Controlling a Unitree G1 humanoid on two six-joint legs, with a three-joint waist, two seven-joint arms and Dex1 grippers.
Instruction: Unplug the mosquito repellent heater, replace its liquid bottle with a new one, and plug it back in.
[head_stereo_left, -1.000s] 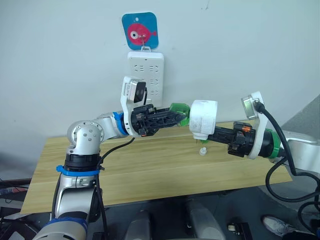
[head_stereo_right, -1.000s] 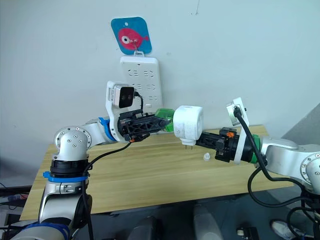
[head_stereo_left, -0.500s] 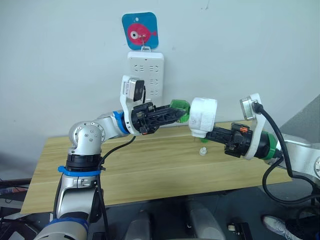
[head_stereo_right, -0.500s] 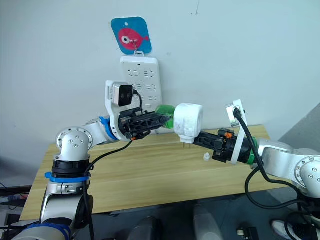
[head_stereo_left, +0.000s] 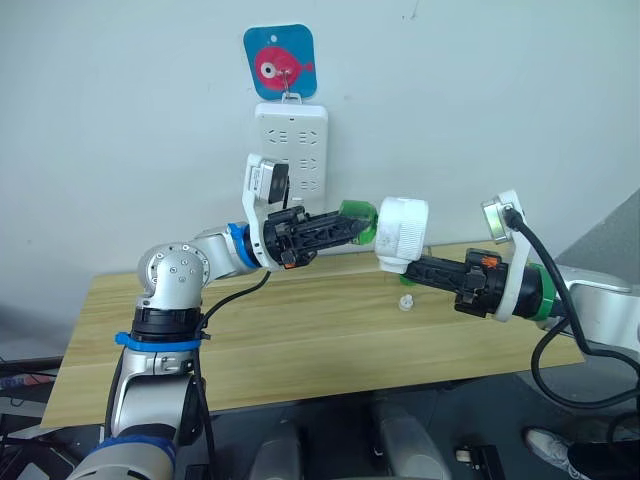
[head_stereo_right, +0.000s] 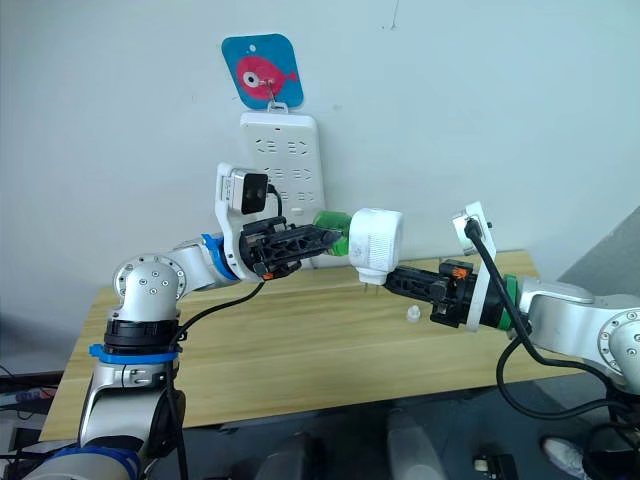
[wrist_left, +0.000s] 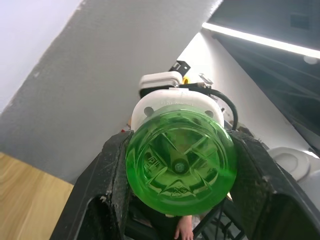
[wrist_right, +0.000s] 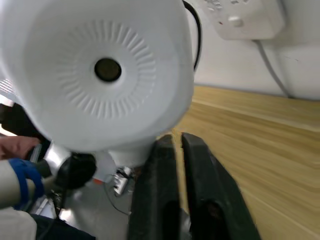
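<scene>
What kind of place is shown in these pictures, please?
Probably an indoor robot test room: a wooden table against a plain wall, a white power strip hung from a fish hook, and loose cables on the floor.

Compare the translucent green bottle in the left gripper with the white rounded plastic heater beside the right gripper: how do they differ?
The translucent green bottle is see-through and smaller; the white rounded plastic heater is opaque and bulkier. The bottle's base shows a moulded star pattern in the left wrist view; the heater's face has a round vent hole ringed by fine ribs. The left gripper clamps the bottle; the right gripper is shut and empty beside the heater. Both are held above the wooden table, touching.
</scene>
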